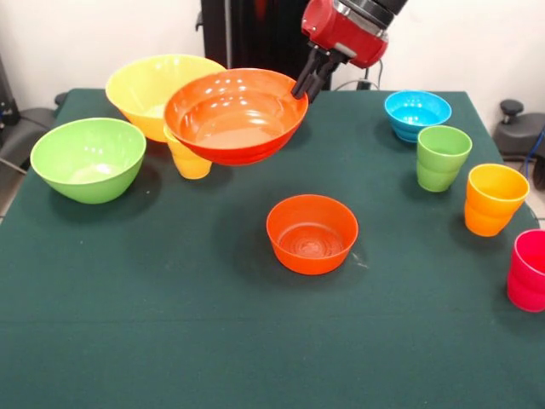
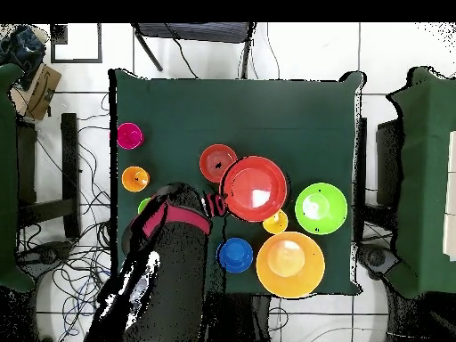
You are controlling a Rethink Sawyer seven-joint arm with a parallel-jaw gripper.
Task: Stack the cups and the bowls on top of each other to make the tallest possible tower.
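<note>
Mostly bare green table (image 1: 170,341) | white wall (image 1: 85,34) | tiled floor (image 2: 392,53)

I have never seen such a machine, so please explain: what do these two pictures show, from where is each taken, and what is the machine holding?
It is a red and black robot arm at a green table. One picture looks across the table at the robot; the other looks straight down. Its gripper is shut on the rim of a large orange bowl, held in the air. On the table are a small orange bowl, large yellow and green bowls, a light blue bowl, and four cups: yellow, green, orange-yellow, pink-red.
</note>
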